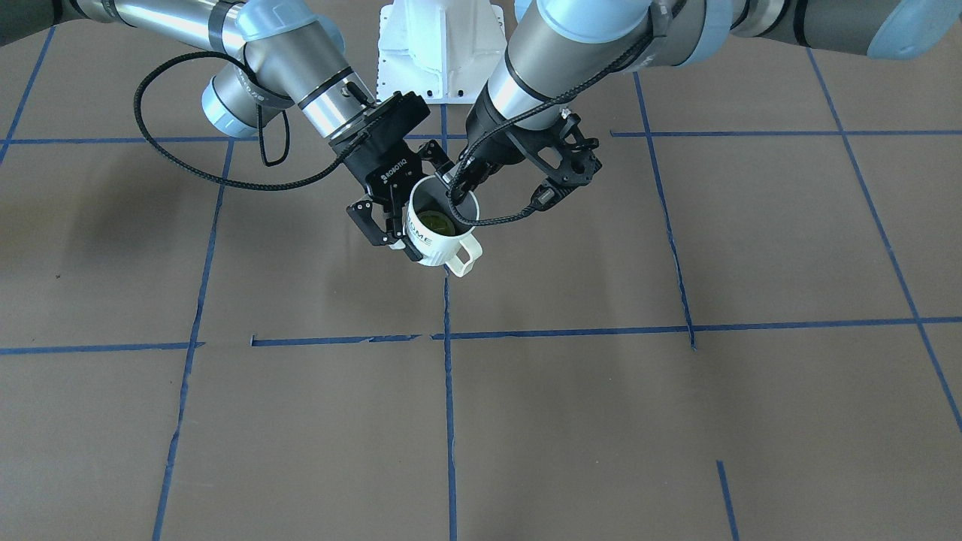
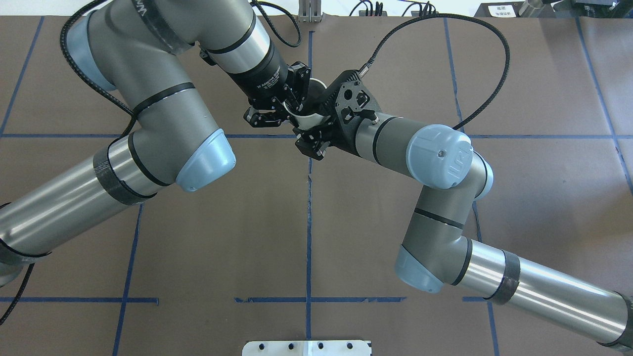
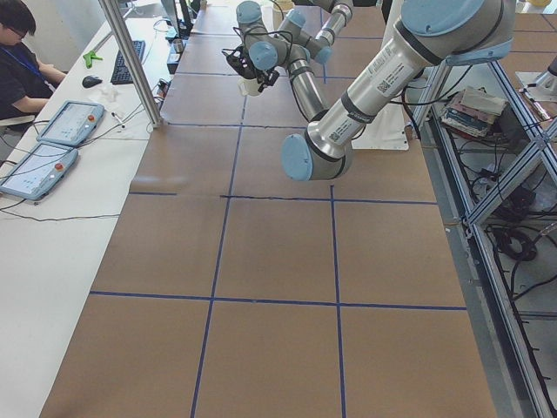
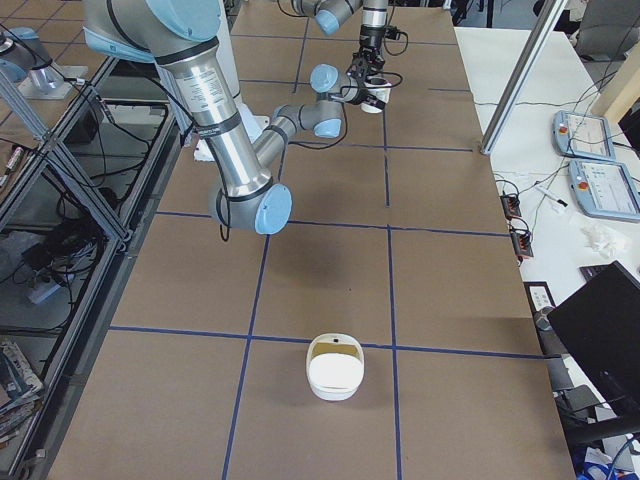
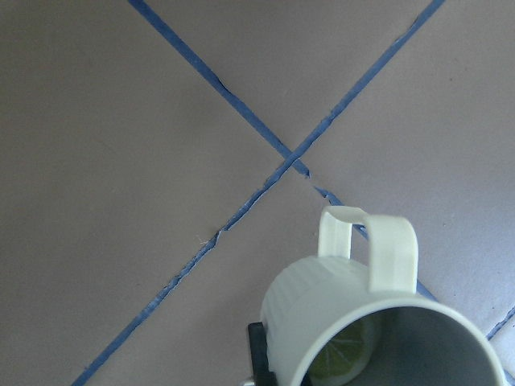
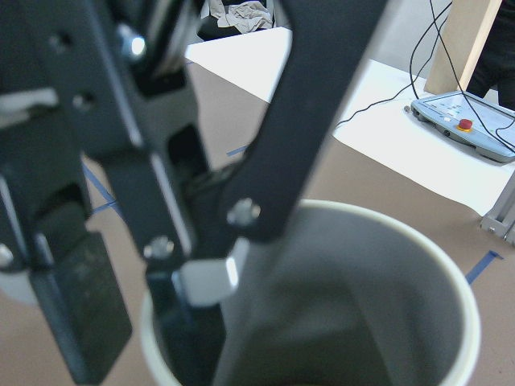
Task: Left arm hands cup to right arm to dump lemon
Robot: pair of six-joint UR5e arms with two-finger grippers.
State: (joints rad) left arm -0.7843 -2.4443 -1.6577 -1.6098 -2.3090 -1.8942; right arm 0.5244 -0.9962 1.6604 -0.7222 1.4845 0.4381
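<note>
The white cup [image 1: 430, 242] hangs tilted above the table near the centre tape line, its cream handle [image 1: 466, 259] toward the front. The yellow-green lemon [image 1: 436, 222] lies inside it. My left gripper [image 1: 456, 191], the skeletal one, is shut on the cup's rim with one finger inside the mouth. My right gripper [image 1: 409, 201], marked ROBOTIQ, straddles the cup's body with its jaws open. In the right wrist view my left gripper's fingers straddle the cup's rim. The left wrist view shows the cup [image 5: 338, 297] and the lemon [image 5: 342, 358] from above.
The robot's white base [image 1: 440, 45] stands behind the grippers. A white lidded container [image 4: 334, 368] sits on the table toward its right end. An operator [image 3: 22, 52] sits at a side desk with tablets [image 3: 70, 122]. Blue tape lines cross the brown table top.
</note>
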